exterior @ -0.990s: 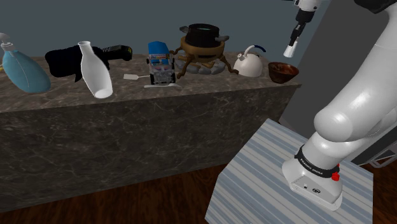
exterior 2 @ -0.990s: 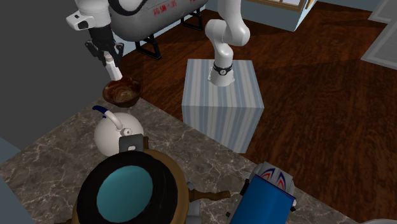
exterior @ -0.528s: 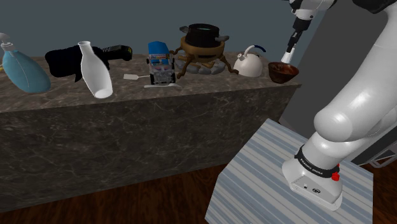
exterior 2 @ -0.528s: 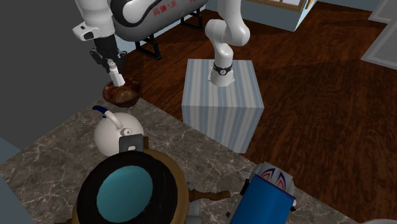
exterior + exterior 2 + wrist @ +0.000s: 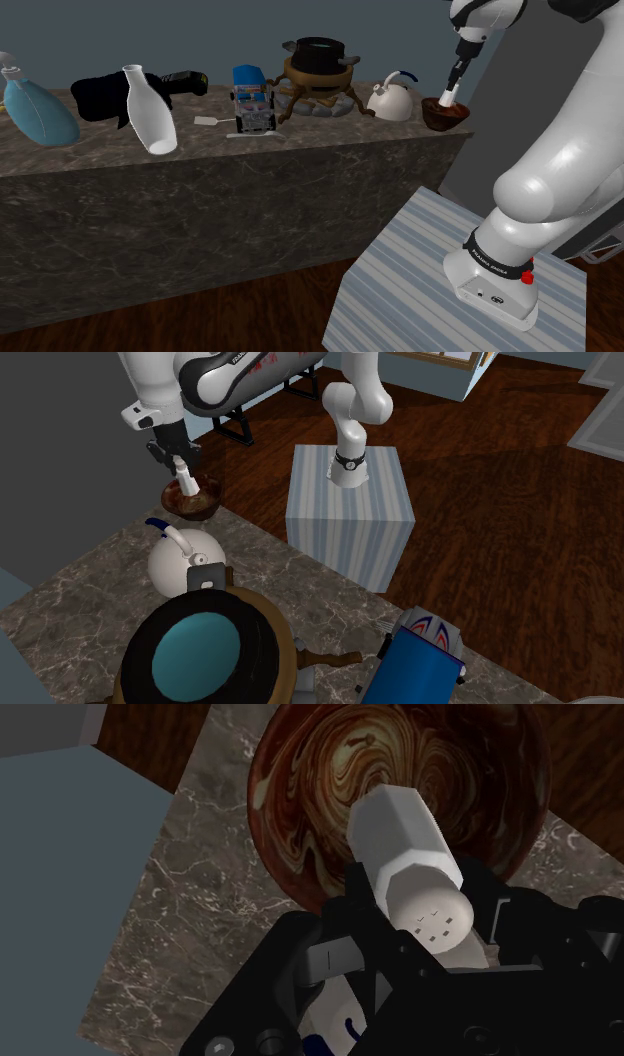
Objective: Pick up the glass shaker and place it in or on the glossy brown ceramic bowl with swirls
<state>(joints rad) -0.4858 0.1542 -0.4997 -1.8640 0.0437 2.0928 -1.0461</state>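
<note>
The shaker [image 5: 410, 869], a pale faceted body with a holed cap, is clasped between my black fingers [image 5: 357, 909]. My gripper [image 5: 455, 78] hangs over the counter's end, shut on the shaker [image 5: 447, 97], whose lower end dips into the glossy brown swirled bowl [image 5: 445, 115]. In the second exterior view the gripper [image 5: 177, 457] holds the shaker [image 5: 184, 479] slightly tilted just inside the bowl [image 5: 200, 506]. The wrist view looks down the shaker into the bowl's swirled inside [image 5: 320, 764].
The bowl stands at the corner of the marble counter [image 5: 300, 150], close to its edges. Beside it are a white kettle [image 5: 390, 102], a dark pot on a brown stand [image 5: 318, 65], a blue toy truck [image 5: 252, 98] and a white vase [image 5: 148, 110]. The striped stand [image 5: 420, 290] sits below.
My gripper has come down with the shaker from above the bowl until the shaker's lower end sits inside the bowl's rim. Nothing else has moved.
</note>
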